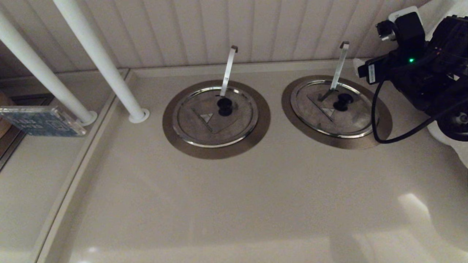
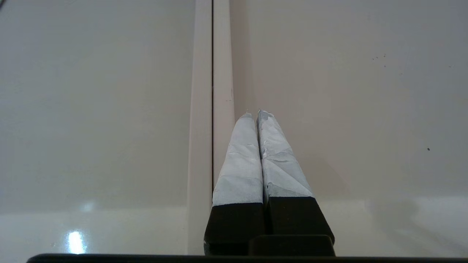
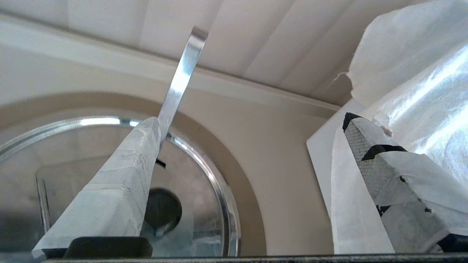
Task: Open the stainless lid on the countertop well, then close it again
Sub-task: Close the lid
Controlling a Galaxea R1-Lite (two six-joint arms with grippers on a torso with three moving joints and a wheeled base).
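The stainless lid (image 1: 331,117) lies shut on the countertop well at the back right, inside its wide bronze-grey collar (image 1: 292,109). Its black knob (image 1: 343,102) stands beside the foot of the leaning steel strip (image 1: 338,67). My right arm (image 1: 420,69) hovers just right of the lid. In the right wrist view the right gripper (image 3: 252,120) is open and empty, with one fingertip (image 3: 146,135) over the lid (image 3: 197,197) near the strip (image 3: 181,80) and the knob (image 3: 164,210) below it. My left gripper (image 2: 256,114) is shut and empty over bare counter, out of the head view.
A twin lid (image 1: 204,124) with a near-upright strip sits to the left. Two white poles (image 1: 106,69) rise at the back left beside a blue patterned box (image 1: 40,120). A black cable (image 1: 376,120) hangs over the collar. A white wrapped object (image 3: 420,73) stands right of the gripper.
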